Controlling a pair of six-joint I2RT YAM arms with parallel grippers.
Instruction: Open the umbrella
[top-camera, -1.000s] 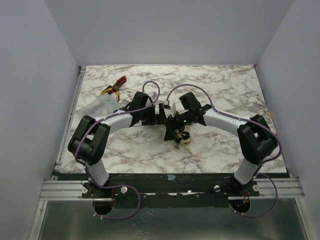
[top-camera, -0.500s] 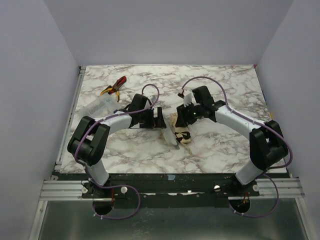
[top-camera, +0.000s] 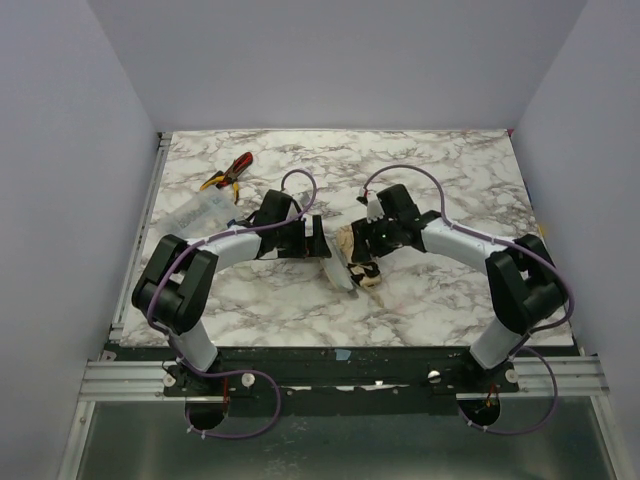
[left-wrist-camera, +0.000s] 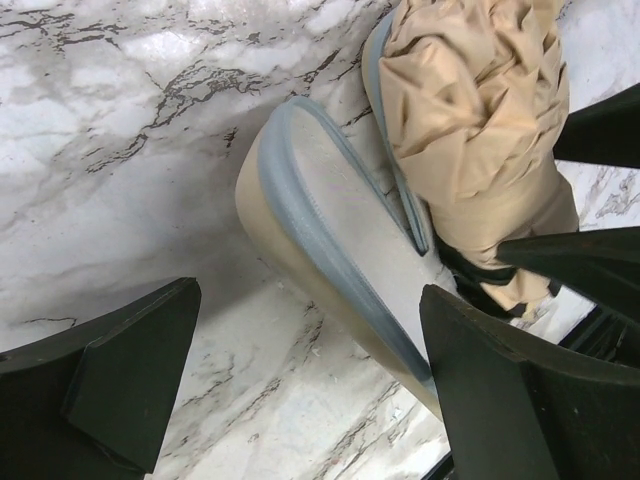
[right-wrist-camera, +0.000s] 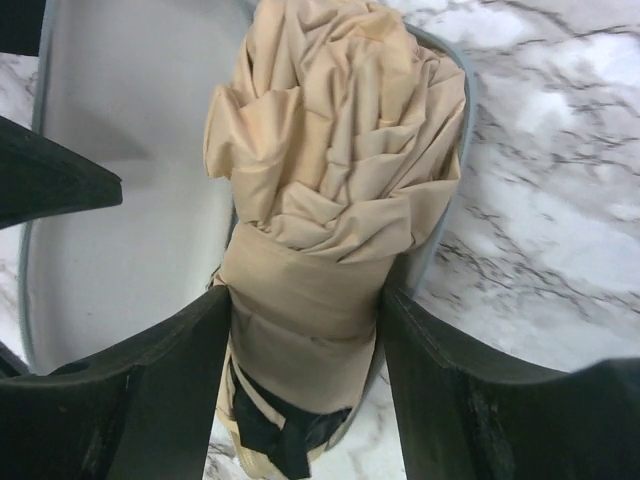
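Note:
The umbrella (top-camera: 358, 260) is a folded tan bundle with a black strap, lying in an open grey-rimmed case (top-camera: 338, 272) at the table's middle. In the right wrist view the umbrella (right-wrist-camera: 330, 170) fills the gap of my right gripper (right-wrist-camera: 305, 300), and both black fingers press its wrapped lower part. My right gripper (top-camera: 368, 243) reaches it from the right. My left gripper (top-camera: 317, 240) hovers just left of it, open. In the left wrist view the left gripper (left-wrist-camera: 310, 300) straddles the case's pale lid (left-wrist-camera: 340, 220), with the umbrella (left-wrist-camera: 480, 110) beyond its right finger.
Red-and-yellow pliers (top-camera: 228, 172) lie at the far left of the marble table (top-camera: 450, 170). A clear plastic bag (top-camera: 200, 212) lies just below them. Grey walls close in the table on three sides.
The right gripper pulled back from the umbrella, then came in again and closed on the wrapped bundle. The case now lies open. The left gripper barely moved and stayed open.

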